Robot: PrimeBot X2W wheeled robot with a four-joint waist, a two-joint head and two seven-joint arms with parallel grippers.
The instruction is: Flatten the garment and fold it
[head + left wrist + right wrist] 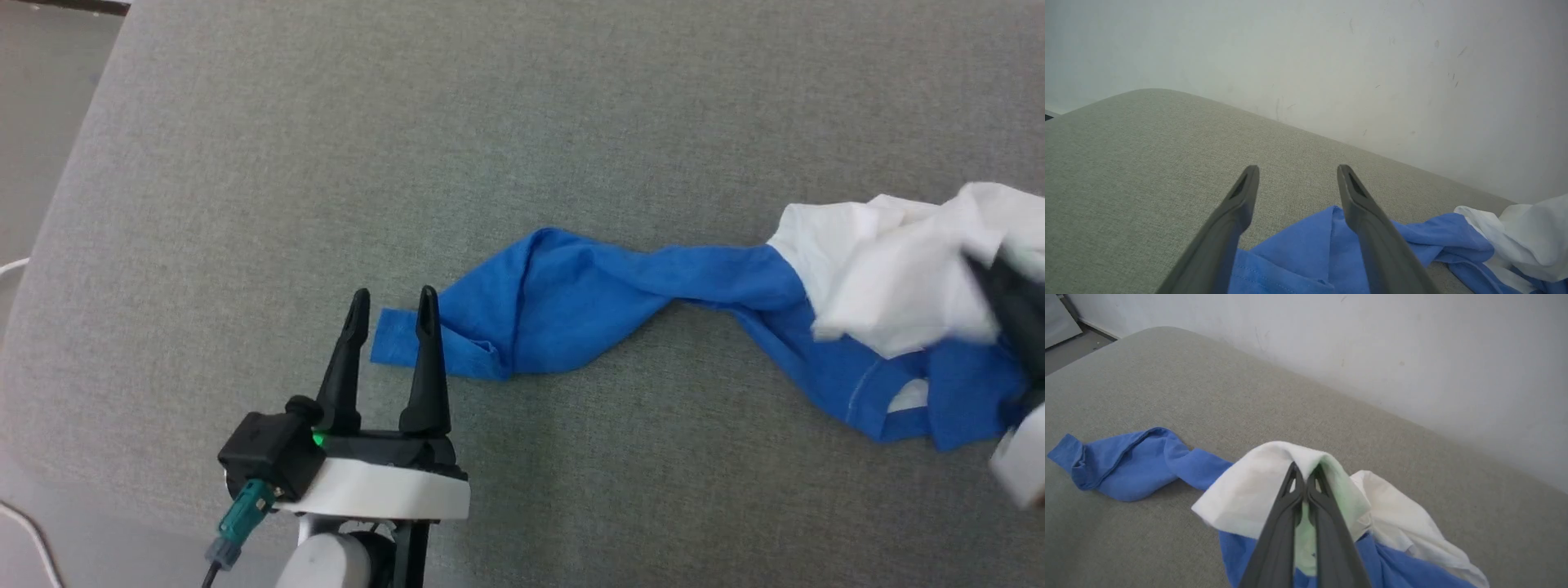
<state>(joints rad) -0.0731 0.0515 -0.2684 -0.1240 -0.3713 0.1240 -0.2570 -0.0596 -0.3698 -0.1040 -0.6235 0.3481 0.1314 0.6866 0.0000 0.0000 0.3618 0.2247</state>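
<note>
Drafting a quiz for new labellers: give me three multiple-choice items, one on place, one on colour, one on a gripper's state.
1. Where does the garment's blue cuff lie? A) by the left gripper's fingertips B) tucked under the white part C) hanging off the edge
2. What colour cloth does the right gripper pinch? A) blue B) white C) grey
3. The left gripper is: A) shut on cloth B) open C) shut, empty
Answers: A, the cuff shows between its fingertips; B, a white fold wraps the shut fingers; B, its fingers stand apart.
</note>
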